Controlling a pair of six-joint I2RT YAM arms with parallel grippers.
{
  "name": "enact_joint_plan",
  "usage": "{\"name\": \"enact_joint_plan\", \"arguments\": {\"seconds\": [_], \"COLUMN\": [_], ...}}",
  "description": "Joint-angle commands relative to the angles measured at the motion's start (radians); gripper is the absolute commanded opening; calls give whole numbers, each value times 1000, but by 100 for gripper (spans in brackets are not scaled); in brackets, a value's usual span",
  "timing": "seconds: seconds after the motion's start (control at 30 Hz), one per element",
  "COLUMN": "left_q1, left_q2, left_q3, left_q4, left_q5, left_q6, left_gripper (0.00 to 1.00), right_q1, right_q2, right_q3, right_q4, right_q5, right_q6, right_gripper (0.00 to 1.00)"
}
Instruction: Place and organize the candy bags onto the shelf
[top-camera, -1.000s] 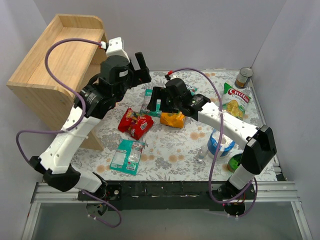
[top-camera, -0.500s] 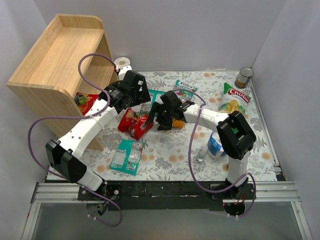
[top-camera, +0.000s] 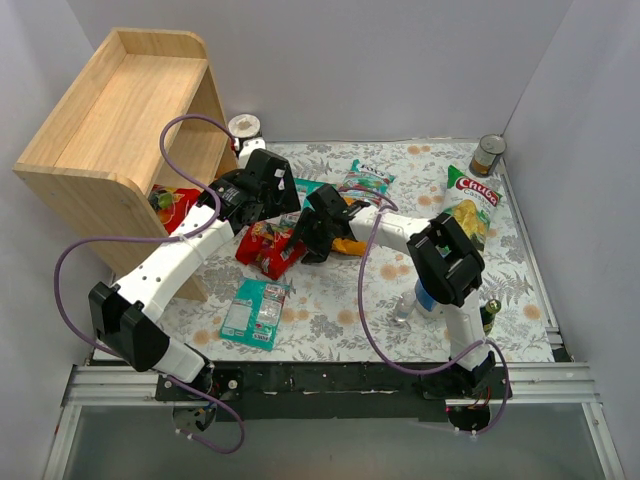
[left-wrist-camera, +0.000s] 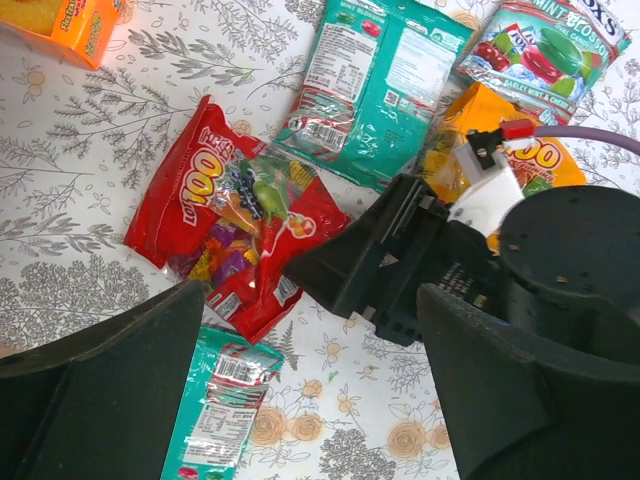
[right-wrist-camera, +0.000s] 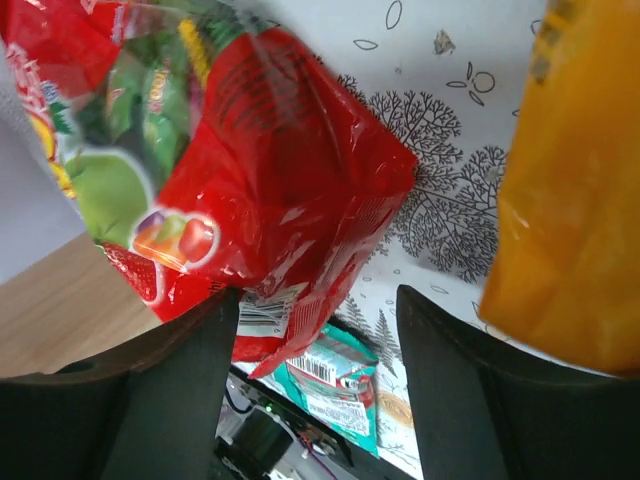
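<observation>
Right gripper (right-wrist-camera: 315, 300) parted and empty, low over red candy bag (left-wrist-camera: 225, 225) flat on tabletop (left-wrist-camera: 80, 150), left gripper (left-wrist-camera: 310, 300) parted above same bag: likely clash between arms, or glossy film slipping from pinch.

One camera looks down from high on the near side, facing far. My wrist cameras hang close, and all three views share the red candy bag (left-wrist-camera: 230, 215).

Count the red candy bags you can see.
2. One red bag lies on the table; another red bag sits inside the shelf, lower tier. The arms may hide more.
</observation>
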Motion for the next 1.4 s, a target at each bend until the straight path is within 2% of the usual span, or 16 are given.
{"name": "enact_joint_plan", "arguments": {"seconds": [0.0,0.03,0.07,0.13,0.17,0.23,0.27,0.47,0.67,0.77,0.83,0.93,1.03,1.2,1.23,1.37], "left_q1": [5,5,5,6,6,8,9,12,15,17,15,17,17,18,17,18], "left_q2": [-51,-50,-50,-47,-47,-48,-50,-55,-58,-55,-53,-55,-56,-21,-15,7], "left_q3": [-6,-3,-3,0,1,0,-2,-6,-23,-43,-66,-111,-181,-247,-258,-286], "left_q4": [30,30,30,29,29,29,30,32,48,56,62,79,108,140,144,159], "left_q5": [22,23,23,25,25,26,26,39,46,57,63,65,52,39,36,31], "left_q6": [18,19,21,27,29,33,35,39,47,45,45,48,53,45,44,48], "left_gripper": [89,90,90,92,92,93,93,94,95,95,95,95,95,93,93,92], "right_q1": [22,28,28,31,29,29,29,25,14,14,11,-4,-26,-47,-49,-75], "right_q2": [21,31,38,54,56,51,47,-11,-54,-45,-33,-30,-62,-102,-111,-157], "right_q3": [54,59,62,65,63,48,37,-12,-89,-87,-89,-96,-147,-202,-217,-283], "right_q4": [-49,-46,-49,-65,-71,-85,-82,-120,-114,-135,-141,-183,-168,-178,-175,-154], "right_q5": [78,81,84,80,78,80,81,142,130,118,110,121,147,175,187,230], "right_q6": [64,70,74,72,70,61,52,-21,-58,-64,-69,-87,-115,-176,-183,-212], "right_gripper": [66,63,52,38,23,11,2,1,3,26,36,49,55,55,48,35]}}
